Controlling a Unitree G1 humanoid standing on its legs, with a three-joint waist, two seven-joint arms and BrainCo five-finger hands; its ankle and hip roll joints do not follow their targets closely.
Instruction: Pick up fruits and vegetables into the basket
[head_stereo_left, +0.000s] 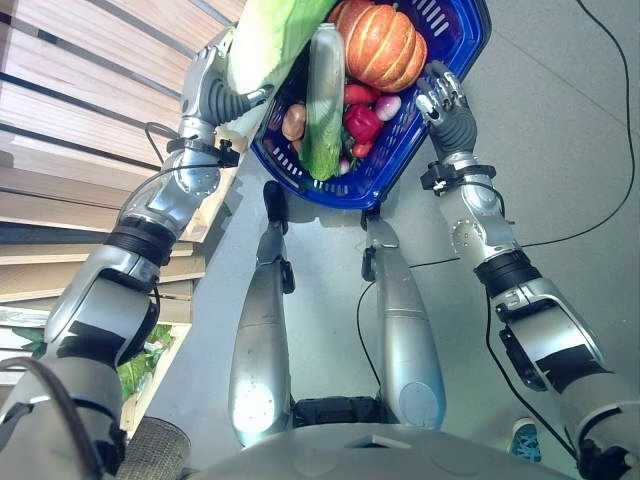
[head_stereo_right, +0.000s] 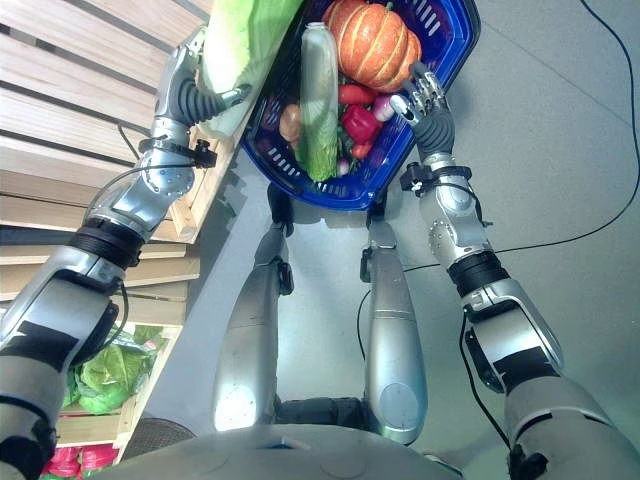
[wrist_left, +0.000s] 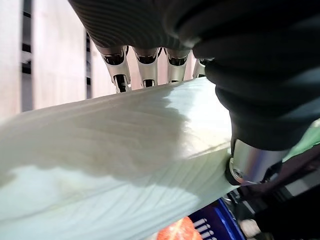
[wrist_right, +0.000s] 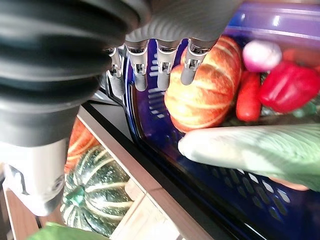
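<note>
**Cabbage held over a loaded basket**

In front of us the blue basket (head_stereo_left: 440, 120) holds an orange pumpkin (head_stereo_left: 378, 45), a long napa cabbage (head_stereo_left: 324, 100), a red bell pepper (head_stereo_left: 362, 122), a pinkish onion (head_stereo_left: 387, 107) and a brownish potato (head_stereo_left: 294, 121). Our left hand (head_stereo_left: 212, 75) is curled round a second napa cabbage (wrist_left: 115, 160), which sits at the basket's left rim. Our right hand (head_stereo_right: 425, 100) hovers at the right rim, fingers (wrist_right: 162, 70) straight and relaxed, holding nothing. In the right wrist view, a green striped squash (wrist_right: 95, 192) lies in a wooden crate (wrist_right: 145, 200) beside the basket.
</note>
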